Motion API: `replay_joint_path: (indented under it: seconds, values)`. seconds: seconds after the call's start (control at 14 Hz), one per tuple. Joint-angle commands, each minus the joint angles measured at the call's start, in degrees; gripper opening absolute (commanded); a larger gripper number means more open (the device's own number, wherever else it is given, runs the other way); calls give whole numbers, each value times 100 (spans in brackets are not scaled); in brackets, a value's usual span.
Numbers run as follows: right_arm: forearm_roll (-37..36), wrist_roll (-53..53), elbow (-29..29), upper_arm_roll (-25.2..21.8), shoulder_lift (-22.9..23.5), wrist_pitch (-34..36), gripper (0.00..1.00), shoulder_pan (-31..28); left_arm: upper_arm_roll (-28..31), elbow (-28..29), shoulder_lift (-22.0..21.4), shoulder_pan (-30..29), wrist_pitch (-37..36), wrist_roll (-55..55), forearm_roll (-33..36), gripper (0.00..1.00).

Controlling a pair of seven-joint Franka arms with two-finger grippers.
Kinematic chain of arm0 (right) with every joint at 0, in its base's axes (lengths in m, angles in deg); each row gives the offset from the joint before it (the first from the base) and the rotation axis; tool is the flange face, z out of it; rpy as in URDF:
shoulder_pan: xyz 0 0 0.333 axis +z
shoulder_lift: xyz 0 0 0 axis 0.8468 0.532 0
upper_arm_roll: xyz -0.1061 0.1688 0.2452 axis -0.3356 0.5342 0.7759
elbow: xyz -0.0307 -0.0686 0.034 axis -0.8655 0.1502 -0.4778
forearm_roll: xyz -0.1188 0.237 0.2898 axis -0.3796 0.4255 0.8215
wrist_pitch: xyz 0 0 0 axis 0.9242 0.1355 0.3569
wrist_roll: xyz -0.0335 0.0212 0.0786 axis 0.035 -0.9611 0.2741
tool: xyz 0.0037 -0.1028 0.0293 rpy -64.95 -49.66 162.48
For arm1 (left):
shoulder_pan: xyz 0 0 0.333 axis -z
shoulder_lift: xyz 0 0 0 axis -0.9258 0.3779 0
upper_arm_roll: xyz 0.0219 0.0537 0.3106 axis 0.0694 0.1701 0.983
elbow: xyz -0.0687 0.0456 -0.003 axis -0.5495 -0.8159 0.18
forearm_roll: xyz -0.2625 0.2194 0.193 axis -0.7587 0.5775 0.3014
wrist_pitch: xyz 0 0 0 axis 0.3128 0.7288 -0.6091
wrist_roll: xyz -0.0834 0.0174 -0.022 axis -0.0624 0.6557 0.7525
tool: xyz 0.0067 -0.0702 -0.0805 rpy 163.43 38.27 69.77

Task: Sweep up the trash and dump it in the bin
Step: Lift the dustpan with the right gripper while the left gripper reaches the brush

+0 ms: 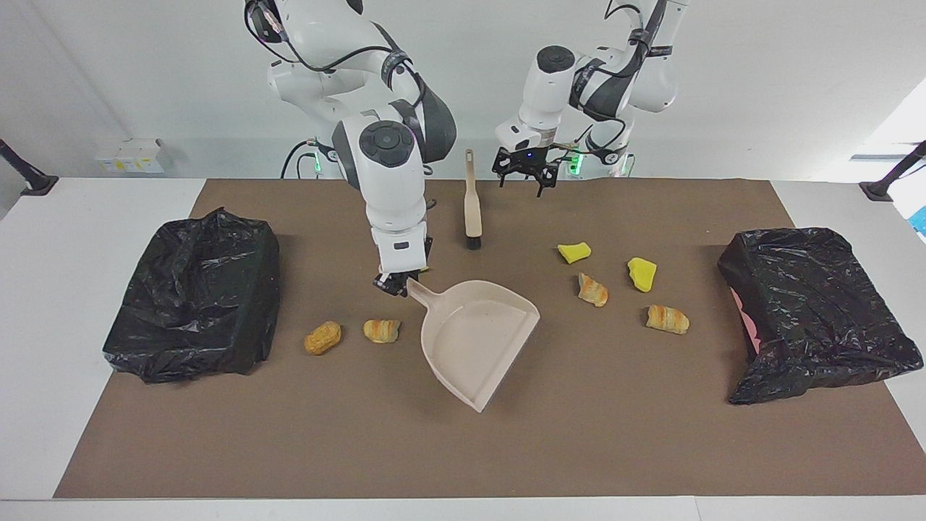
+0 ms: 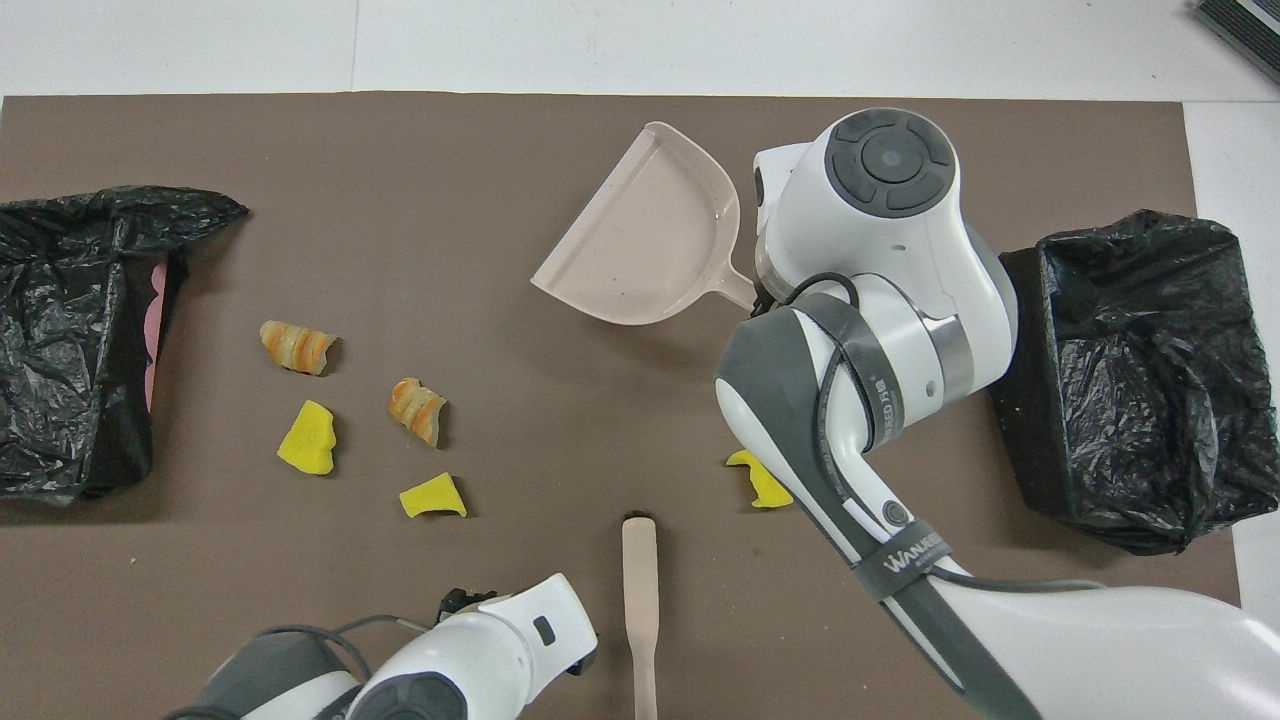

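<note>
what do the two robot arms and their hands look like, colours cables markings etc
Both arms are glossy white with rounded shells, dark grey joint bands and round grey caps on the joints. Black cables loop along the outside of each. The right arm carries a grey strap printed with white lettering near the wrist. The right hand and left hand are small, black, two-fingered claws. Green lights show at the bases.

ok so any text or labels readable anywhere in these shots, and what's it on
"WANGEE…" on the grey strap around the right arm, overhead view; its last letters curl out of sight.
Small characters on the grey band higher up the same arm: not legible.
Yellow-marked white box off the brown mat, toward the right arm's end of the table: print not legible.
The dustpan, brush and bagged bins show no text.
</note>
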Motion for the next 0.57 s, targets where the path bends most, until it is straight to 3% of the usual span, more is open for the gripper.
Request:
replay_joint_path:
  seconds: [0.0,0.36,0.5]
  values:
    - [-356,-884,-38,75,66,-67,0,-119,97,-59,462,551,456,825,-42,100]
    - [-665,-1501,-29,75,146,-85,0,-31,44,-139,569,833,386,1214,-16,100]
    - [-665,-1528,-47,75,180,-155,0,3,44,-139,577,833,386,1206,28,64]
